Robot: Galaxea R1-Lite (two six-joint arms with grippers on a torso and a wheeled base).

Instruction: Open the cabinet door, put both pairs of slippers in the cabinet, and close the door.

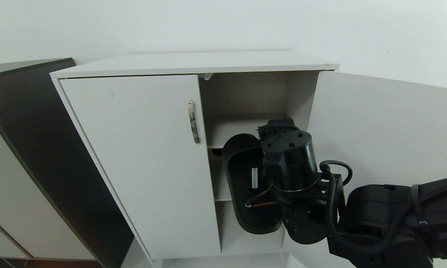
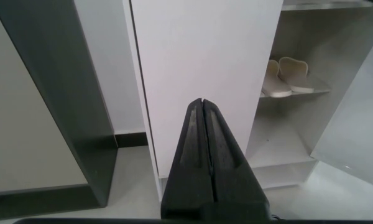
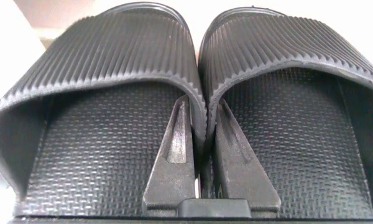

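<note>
Right gripper (image 3: 199,121): jaws narrowly parted, pinching together the adjoining inner walls of the pair of black ribbed rubber slippers (image 3: 112,143). Head view, lower centre: pair held sole-outward before the open right half of the white panel cabinet (image 1: 193,61); arm hides one slipper.
Left gripper (image 2: 202,106): jaws pressed together, empty.
Pair of beige slippers (image 2: 289,76): on an inner shelf, beside the closed left door (image 1: 141,163).

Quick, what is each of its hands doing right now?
Left hand: closed, holding nothing.
Right hand: closed on the pair of black slippers.
</note>
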